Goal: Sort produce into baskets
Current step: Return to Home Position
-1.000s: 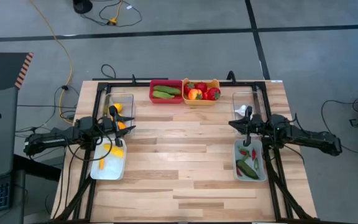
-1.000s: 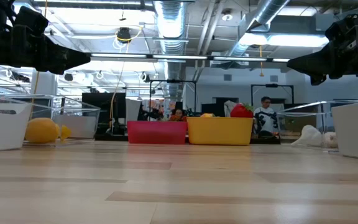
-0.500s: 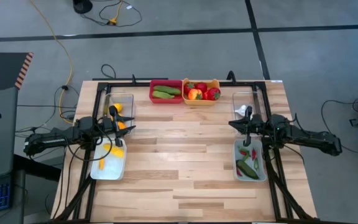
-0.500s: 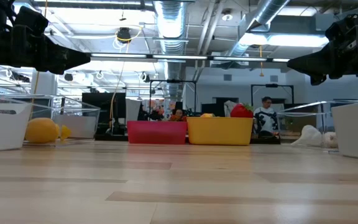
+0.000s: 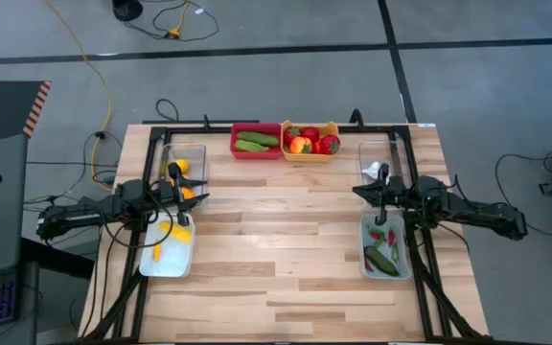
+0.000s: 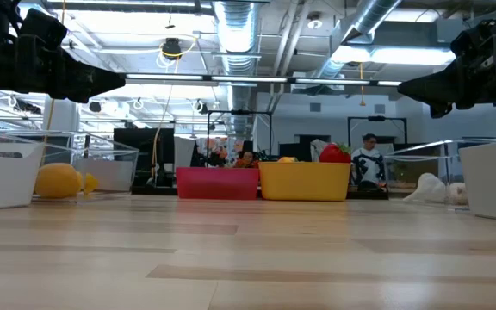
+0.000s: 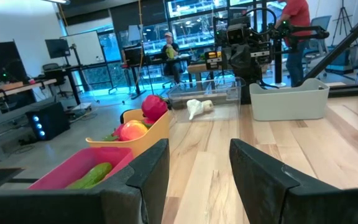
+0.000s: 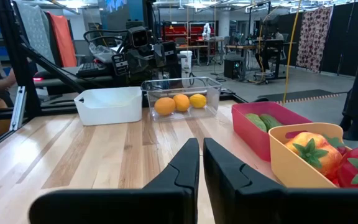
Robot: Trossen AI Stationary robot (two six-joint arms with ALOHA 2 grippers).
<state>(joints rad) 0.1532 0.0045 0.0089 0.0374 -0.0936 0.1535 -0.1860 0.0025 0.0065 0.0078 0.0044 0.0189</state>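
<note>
Two empty grippers are hovering mid-frame: left gripper [image 5: 195,195] spread open, right gripper [image 5: 362,190] almost closed. Produce [image 5: 310,144] is sitting in edge bins [image 5: 256,156], so we are judging slow, level homing safest.

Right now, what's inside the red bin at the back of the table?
Green cucumbers lie in the red bin. Whether anything sits beneath them cannot be seen.

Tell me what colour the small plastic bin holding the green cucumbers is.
That small plastic bin is red; high view shows it best.
</note>
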